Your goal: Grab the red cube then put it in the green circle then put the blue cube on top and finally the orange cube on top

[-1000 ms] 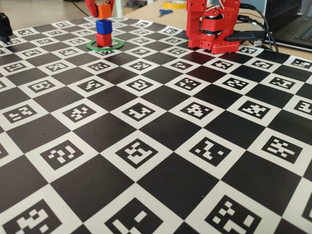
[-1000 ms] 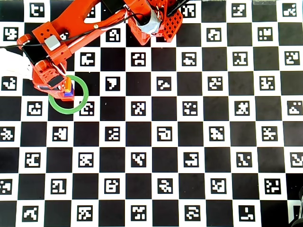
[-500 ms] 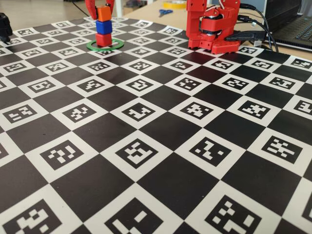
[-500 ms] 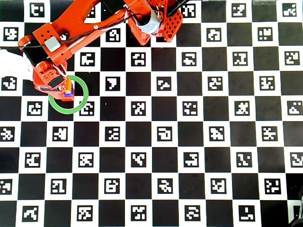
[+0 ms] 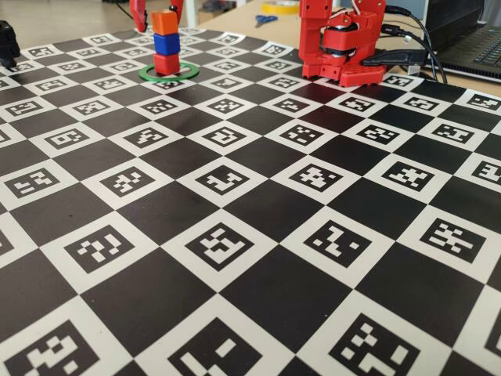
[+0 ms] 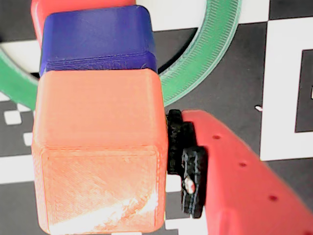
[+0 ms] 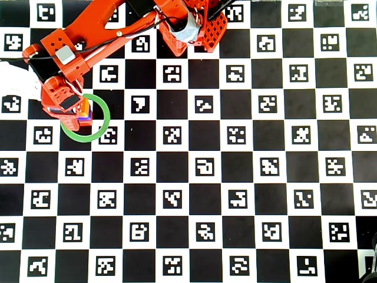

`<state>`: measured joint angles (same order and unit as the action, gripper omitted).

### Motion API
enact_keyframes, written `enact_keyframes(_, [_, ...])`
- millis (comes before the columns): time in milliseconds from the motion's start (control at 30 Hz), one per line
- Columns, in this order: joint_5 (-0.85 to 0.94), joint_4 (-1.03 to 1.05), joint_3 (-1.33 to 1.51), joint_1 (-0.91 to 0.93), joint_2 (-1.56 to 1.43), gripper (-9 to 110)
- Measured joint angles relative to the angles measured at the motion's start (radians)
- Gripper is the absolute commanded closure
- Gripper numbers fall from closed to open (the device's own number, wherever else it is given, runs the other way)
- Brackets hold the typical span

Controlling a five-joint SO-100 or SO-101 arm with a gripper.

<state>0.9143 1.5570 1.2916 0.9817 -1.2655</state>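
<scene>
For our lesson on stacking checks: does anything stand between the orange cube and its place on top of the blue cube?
Nothing visible does. In the fixed view the orange cube already sits directly on the blue cube, which sits on the red cube inside the green circle. The gripper flanks the orange cube.

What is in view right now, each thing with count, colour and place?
Small matte red cube: one, red, inside the ring, bottom of the stack.
Small blue cube: one, deep blue, on the red cube.
Small orange cube: one, bright orange, top of the stack.
Thin flat green ring: one, green, left of centre in the fixed view.
Checkered marker mat: one, black and white, covers the table.
Scissors: one pair, blue-handled, behind the mat.
Gripper: one, red, open, fingers flanking the orange cube.
</scene>
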Motion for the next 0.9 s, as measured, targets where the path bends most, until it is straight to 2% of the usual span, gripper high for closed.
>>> enact_keyframes(533, [-0.015,0.052,0.000,0.012,0.000,43])
enact_keyframes(900, [-0.032,0.130,0.000,0.008,-0.020,42])
